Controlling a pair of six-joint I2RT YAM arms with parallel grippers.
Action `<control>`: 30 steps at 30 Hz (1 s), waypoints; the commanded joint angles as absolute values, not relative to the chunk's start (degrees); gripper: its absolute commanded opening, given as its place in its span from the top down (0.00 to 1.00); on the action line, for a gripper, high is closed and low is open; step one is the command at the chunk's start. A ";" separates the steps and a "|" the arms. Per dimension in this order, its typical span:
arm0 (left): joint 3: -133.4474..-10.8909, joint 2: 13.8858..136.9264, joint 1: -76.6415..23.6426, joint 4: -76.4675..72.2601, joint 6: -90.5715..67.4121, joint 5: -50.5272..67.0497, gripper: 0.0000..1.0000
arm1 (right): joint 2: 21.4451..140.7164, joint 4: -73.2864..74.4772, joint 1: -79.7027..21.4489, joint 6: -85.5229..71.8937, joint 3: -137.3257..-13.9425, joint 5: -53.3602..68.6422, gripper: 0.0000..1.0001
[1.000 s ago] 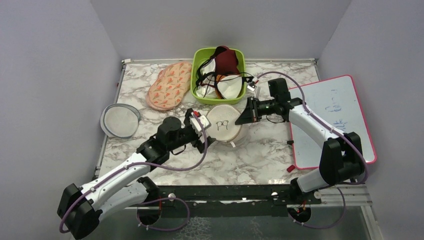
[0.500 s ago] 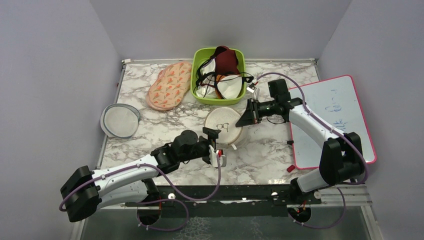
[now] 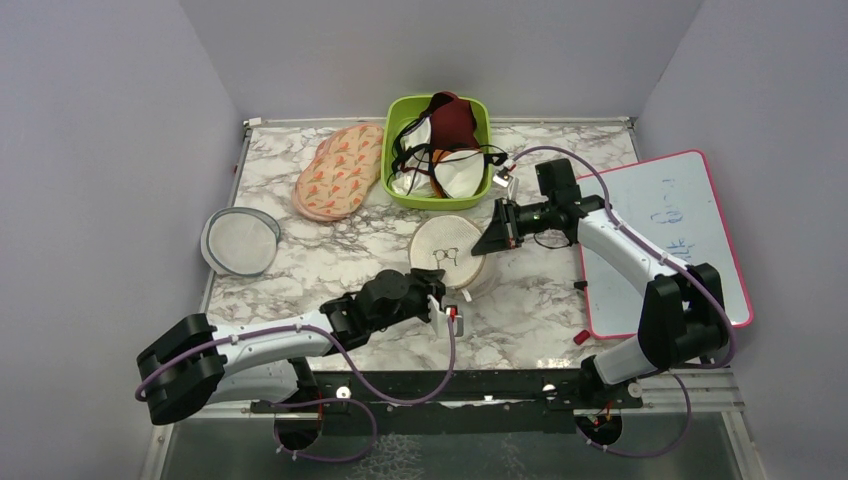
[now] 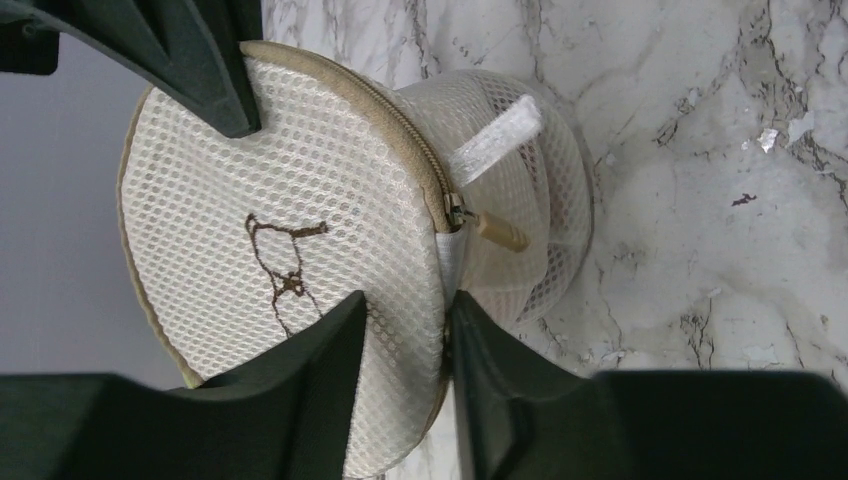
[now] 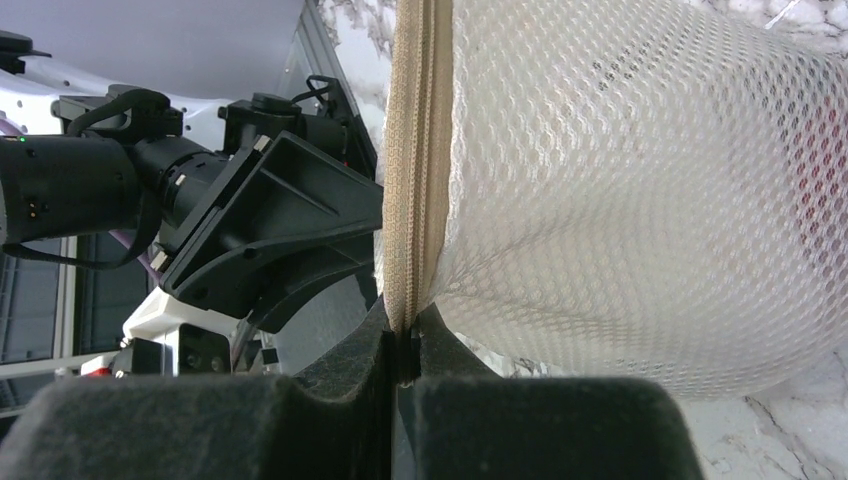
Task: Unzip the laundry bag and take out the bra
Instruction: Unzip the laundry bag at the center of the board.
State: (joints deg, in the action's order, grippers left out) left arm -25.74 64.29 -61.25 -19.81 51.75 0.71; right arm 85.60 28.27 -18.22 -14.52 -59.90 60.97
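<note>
The laundry bag [image 3: 447, 250], a round cream mesh pod with a black drawing on its face, stands tilted on the marble table. My right gripper [image 3: 488, 240] is shut on the tan zip rim [image 5: 408, 200] at the bag's right side. My left gripper [image 4: 408, 305] is at the bag's near edge, one finger on the drawn face and the other on the pod's side, pinching the rim. The zip pull [image 4: 497, 230] sticks out just past the left fingers. Red fabric of the bra [image 5: 823, 150] shows faintly through the mesh; the rest is hidden inside.
A green bin [image 3: 482, 112] with a maroon garment and white cloths stands behind the bag. Pink floral pads [image 3: 340, 170] lie at back left, and a grey-rimmed mesh disc [image 3: 240, 242] at the left edge. A pink-framed whiteboard [image 3: 670, 240] covers the right side.
My left arm swung from the bag's left side round to its near edge, and its jaws closed from wide open onto the rim. The right gripper kept its hold.
</note>
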 commanded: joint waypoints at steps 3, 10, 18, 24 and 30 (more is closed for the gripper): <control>-27.53 61.96 -61.44 -23.03 46.03 -3.68 0.85 | 85.63 28.88 -18.44 -14.36 -61.96 62.61 0.99; -32.37 60.81 -61.44 -15.01 36.48 -3.19 1.00 | 83.77 29.73 -18.43 -15.43 -63.86 54.09 0.71; -41.96 63.63 -61.35 -4.75 23.01 -12.95 1.00 | 74.73 34.12 -18.43 -11.23 -64.68 37.78 0.23; -46.31 64.90 -60.53 -0.67 16.13 -13.95 1.00 | 65.66 33.92 -18.45 -9.64 -61.47 30.84 0.18; -52.46 71.17 -58.37 4.14 9.68 -7.39 1.00 | 60.15 30.85 -18.58 -11.49 -58.19 42.35 0.25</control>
State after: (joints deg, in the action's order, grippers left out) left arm -47.55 67.40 -59.70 0.51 16.49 -11.07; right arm 62.28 32.95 -18.22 -10.68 -60.86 35.77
